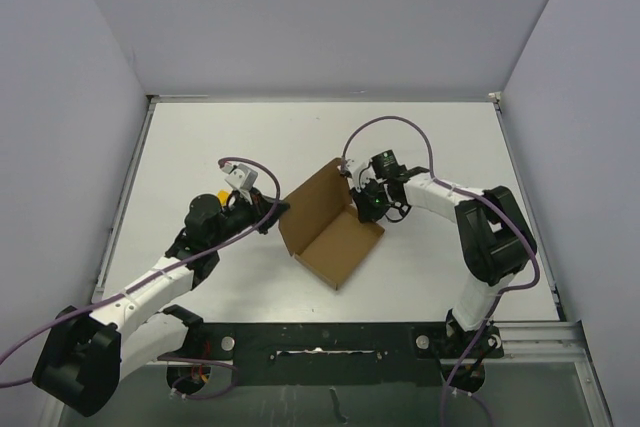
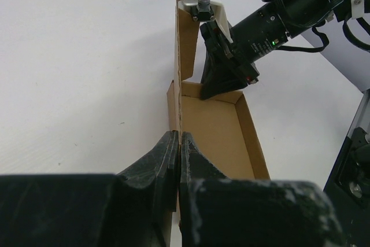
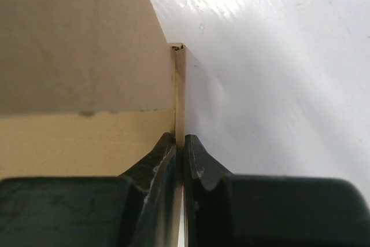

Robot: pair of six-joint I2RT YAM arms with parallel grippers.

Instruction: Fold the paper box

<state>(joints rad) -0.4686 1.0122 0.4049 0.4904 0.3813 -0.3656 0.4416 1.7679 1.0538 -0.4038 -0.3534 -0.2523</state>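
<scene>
The paper box (image 1: 335, 232) is a brown cardboard tray with its lid panel (image 1: 318, 190) raised, at the table's middle. My left gripper (image 1: 277, 212) is shut on the edge of the box's raised lid panel; in the left wrist view its jaws (image 2: 179, 143) pinch that thin panel, seen edge-on, with the tray floor (image 2: 214, 137) to the right. My right gripper (image 1: 362, 209) is shut on the box's far right wall; in the right wrist view (image 3: 180, 143) the jaws clamp the cardboard edge (image 3: 180, 85), with the raised panel (image 3: 81, 39) on the left.
White table (image 1: 200, 147) inside white walls. The right arm (image 2: 272, 21) and its purple cable (image 1: 390, 125) hang over the box's far end. A black rail (image 1: 330, 342) runs along the near edge.
</scene>
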